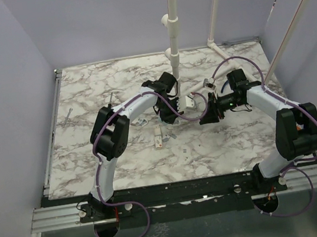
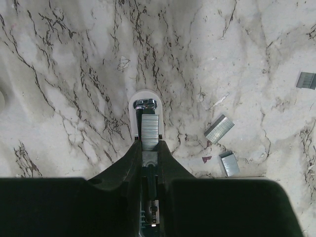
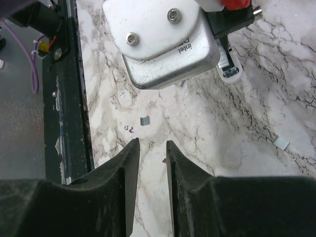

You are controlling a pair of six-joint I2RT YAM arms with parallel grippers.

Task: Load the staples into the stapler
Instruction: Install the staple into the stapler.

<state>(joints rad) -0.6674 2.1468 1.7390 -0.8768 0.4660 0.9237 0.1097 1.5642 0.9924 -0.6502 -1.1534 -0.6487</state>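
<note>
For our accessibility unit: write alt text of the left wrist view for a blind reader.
The left end effector grips the white stapler, with the staples lying in its open channel. Three loose staple strips lie on the marble table to the right.

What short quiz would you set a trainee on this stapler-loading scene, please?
1. True or false: the right gripper is holding a staple strip.
2. Multiple choice: what lies in the open channel of the stapler? A) a strip of staples B) a screw C) nothing at all
3. Fill in the blank: the left gripper is closed on the ____.

Key: 1) False: its jaws stand apart with nothing between them. 2) A. 3) stapler.
</note>
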